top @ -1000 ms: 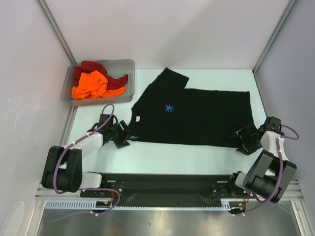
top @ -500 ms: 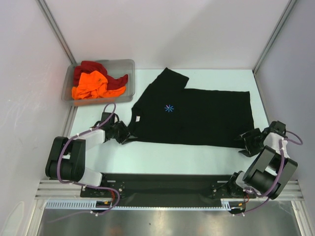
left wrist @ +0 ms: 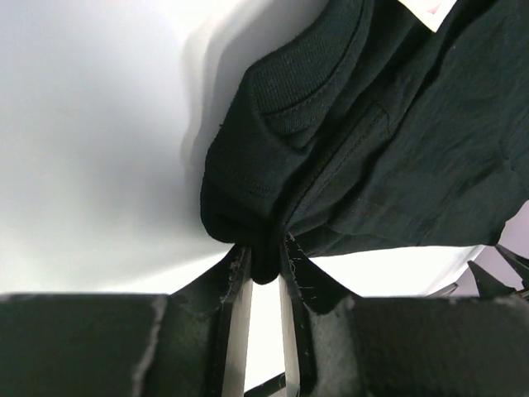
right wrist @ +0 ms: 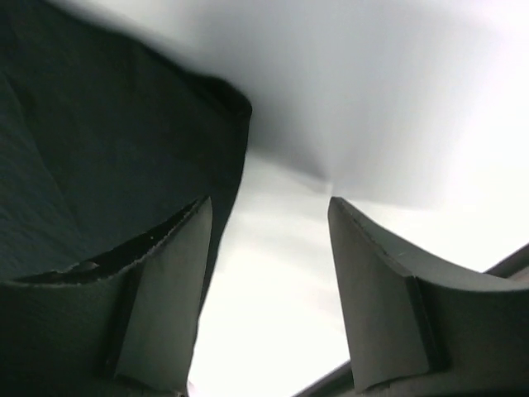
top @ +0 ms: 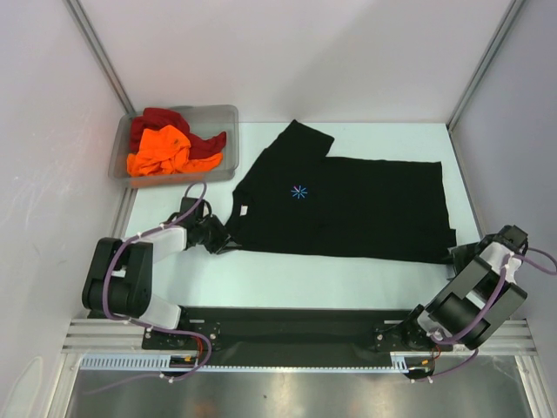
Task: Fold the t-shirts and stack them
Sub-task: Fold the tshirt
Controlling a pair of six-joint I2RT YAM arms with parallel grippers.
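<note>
Left end effector has closed on black t-shirt near bin.

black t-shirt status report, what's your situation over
Left end effector shut on bunched edge of black t-shirt. Right end effector open at its hem corner, gripping nothing. Shirt spread on table, nothing in the way.

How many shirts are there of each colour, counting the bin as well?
black shirt: 1
orange shirt: 1
dark red shirt: 1
bin: 1
Total: 3 shirts
</note>
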